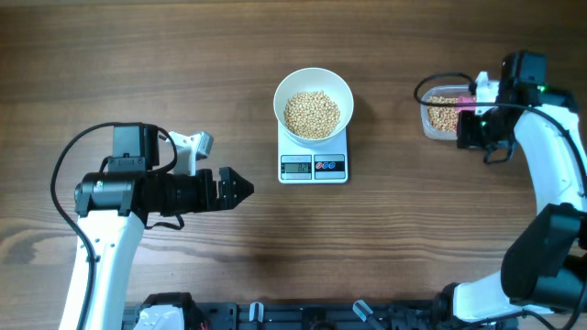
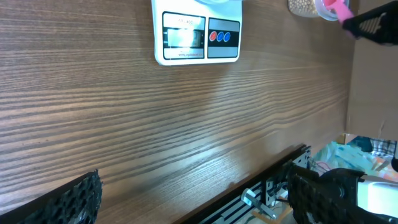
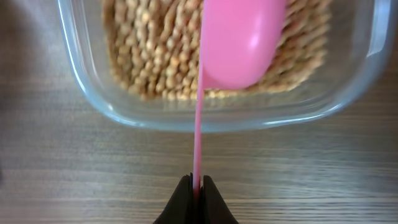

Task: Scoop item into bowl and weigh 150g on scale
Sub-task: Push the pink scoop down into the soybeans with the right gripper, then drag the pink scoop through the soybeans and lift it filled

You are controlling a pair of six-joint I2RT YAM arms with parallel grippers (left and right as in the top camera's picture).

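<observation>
The left gripper (image 1: pixel 240 188) is held wide open, idle, well left of the scale (image 1: pixel 314 147). The bowl (image 1: pixel 282 90) is set on the scale, already loaded with beans (image 1: pixel 312 114); the display (image 1: pixel 295 166) cannot be read, so the weight is unconfirmed. The pink scoop (image 3: pixel 239 43) is pinched by the right gripper (image 3: pixel 194 186) over the clear container (image 3: pixel 217 121); further scooping is judged likely.

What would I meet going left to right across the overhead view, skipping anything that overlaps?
left fingers → scale carrying the bowl of beans → clear container
</observation>
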